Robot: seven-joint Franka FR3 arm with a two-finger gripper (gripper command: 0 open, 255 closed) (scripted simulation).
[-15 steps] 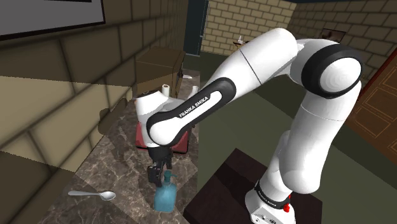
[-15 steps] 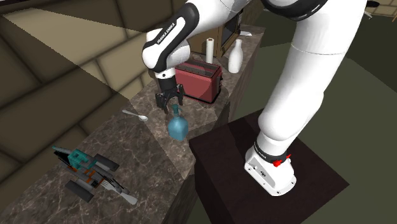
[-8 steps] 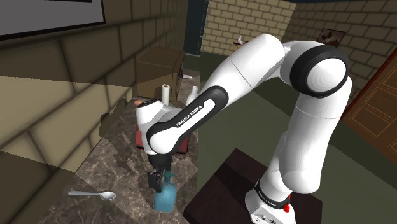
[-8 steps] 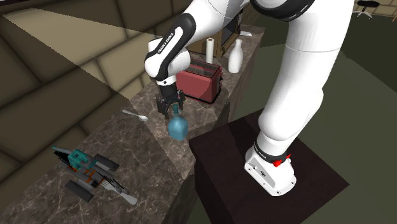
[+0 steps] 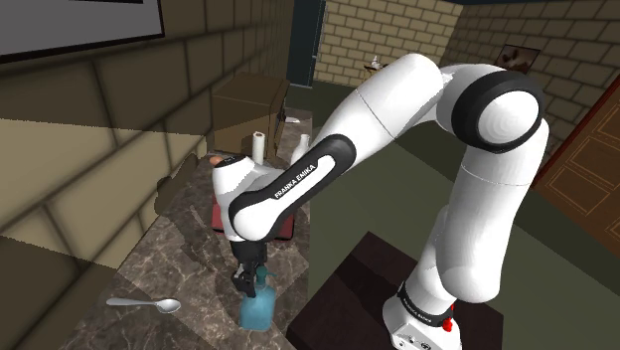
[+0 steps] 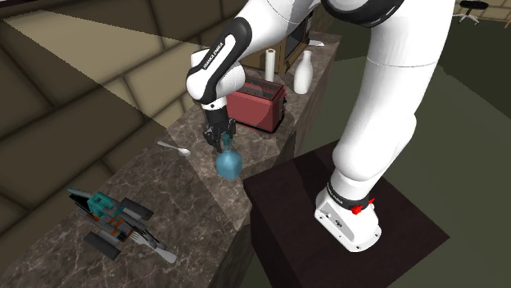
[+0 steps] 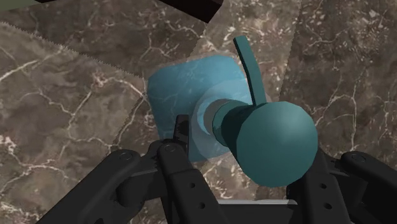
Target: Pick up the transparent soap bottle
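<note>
Where the marble counter meets its front edge, the see-through blue soap bottle stands upright, near a red toaster and a spoon. The gripper points straight down astride the bottle's pump neck; whether it clamps the neck or sits loose I cannot tell.

A dark stone counter runs along a brick wall. A spoon lies in the middle of it, close to the wall. Farther along stands a red toaster. Behind the toaster are a white roll and a white bottle, with a brown box beyond them. A blue and black tool lies at the near end.
</note>
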